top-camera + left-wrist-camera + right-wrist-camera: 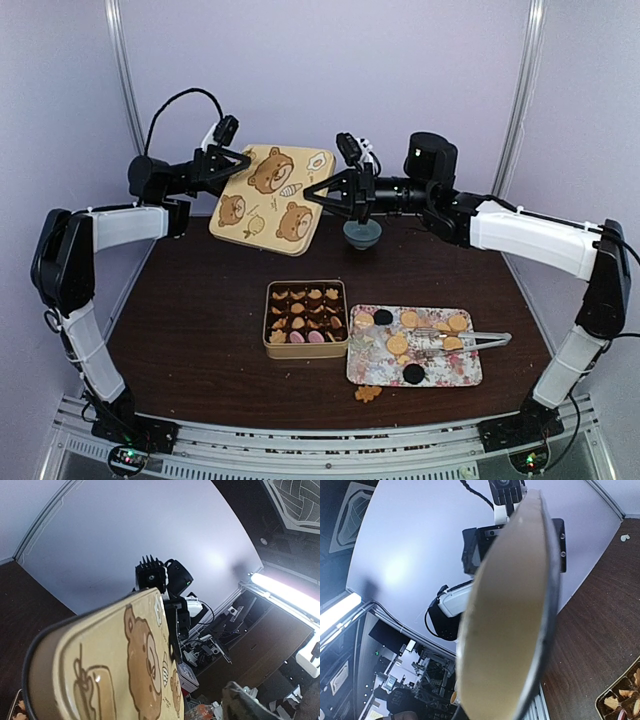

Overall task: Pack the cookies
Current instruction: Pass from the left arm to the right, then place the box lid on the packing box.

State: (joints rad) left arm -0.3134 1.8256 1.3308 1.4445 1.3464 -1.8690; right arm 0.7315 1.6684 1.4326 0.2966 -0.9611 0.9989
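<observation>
Cookies (409, 319) are thin, light and brittle, and a hard pinch would crumble them. We'd take each one gently by its rim, or use the tongs (480, 340). All of them lie well below both sets of fingers, nearer the arm bases.

Count:
- **Floral tray** (470, 375): about six round tan ones and two black.
- **Table** (200, 330): one leaf-shaped tan cookie, loose, just beside the tray's near edge.
- **Tin** (305, 350): a four-by-four grid of cups, most filled, with two pink in the near row.

One bear-print tin lid (270, 195) hangs tilted between the fingers; we judge it stiff, light and slick. Right fingers (325, 192) look clamped on its rim. Left fingers (232, 160), at the opposite corner, stand spread, with one apart from the lid in the left wrist view.
</observation>
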